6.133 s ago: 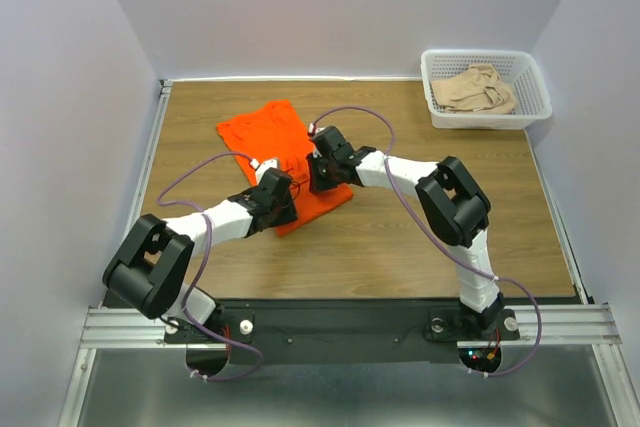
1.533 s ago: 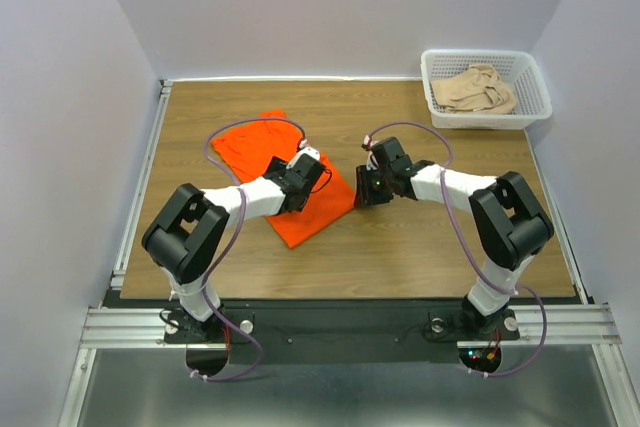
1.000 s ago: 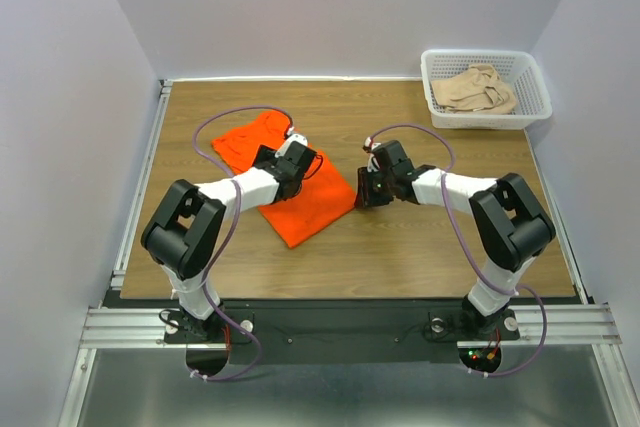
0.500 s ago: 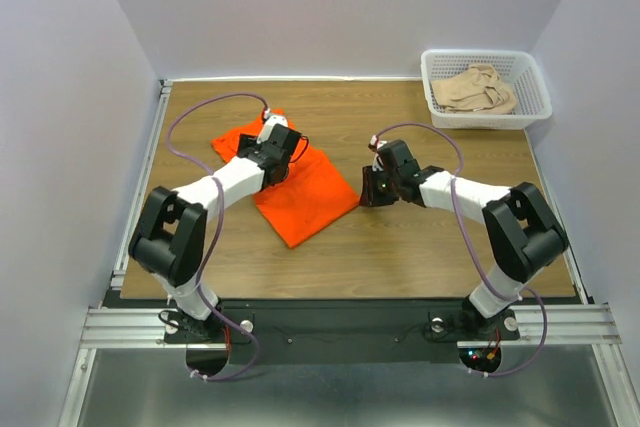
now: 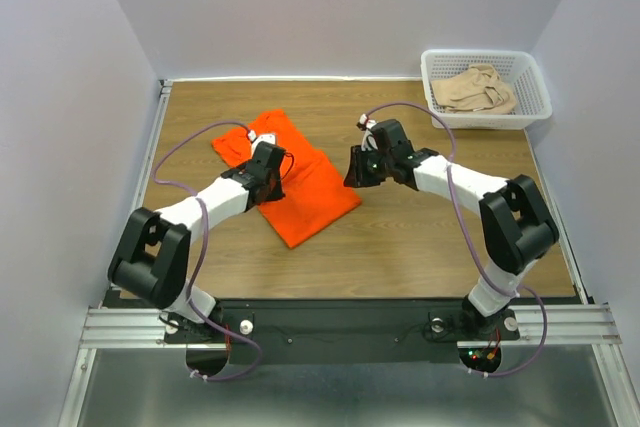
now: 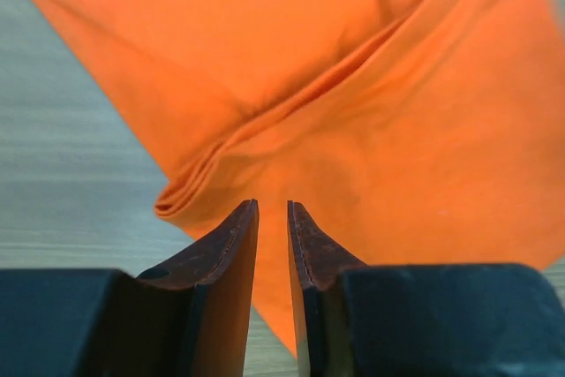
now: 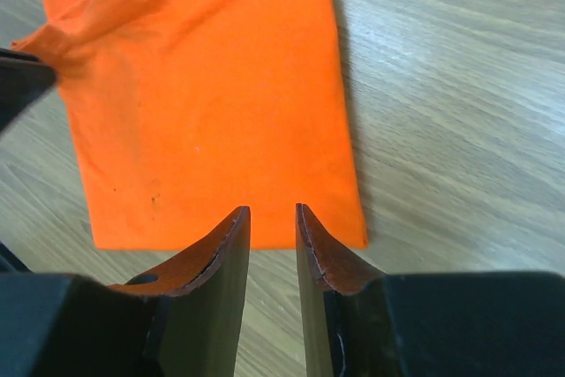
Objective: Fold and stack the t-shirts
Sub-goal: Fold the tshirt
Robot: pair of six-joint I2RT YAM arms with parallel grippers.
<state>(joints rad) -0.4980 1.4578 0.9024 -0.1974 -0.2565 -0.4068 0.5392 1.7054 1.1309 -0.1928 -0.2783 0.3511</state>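
The orange t-shirt (image 5: 305, 187) lies partly folded on the wooden table, left of centre, with a doubled fold edge (image 6: 181, 196) on one side. My left gripper (image 5: 268, 161) rests over the shirt's upper left part. Its jaws (image 6: 272, 205) stand a narrow gap apart, with mostly cloth showing beyond them. My right gripper (image 5: 354, 169) hovers at the shirt's right edge (image 7: 344, 130). Its jaws (image 7: 272, 209) are slightly apart, with nothing between them, just over the shirt's corner. The beige t-shirt (image 5: 478, 88) lies crumpled in the basket.
The white lattice basket (image 5: 534, 97) stands at the far right corner of the table. Grey walls close in the left, back and right sides. Purple cables loop from both arms over the table (image 5: 420, 237).
The left jaws have narrowed from wide open, and that gripper has slid a little nearer across the shirt. The right gripper has moved right, up to the shirt's right edge.
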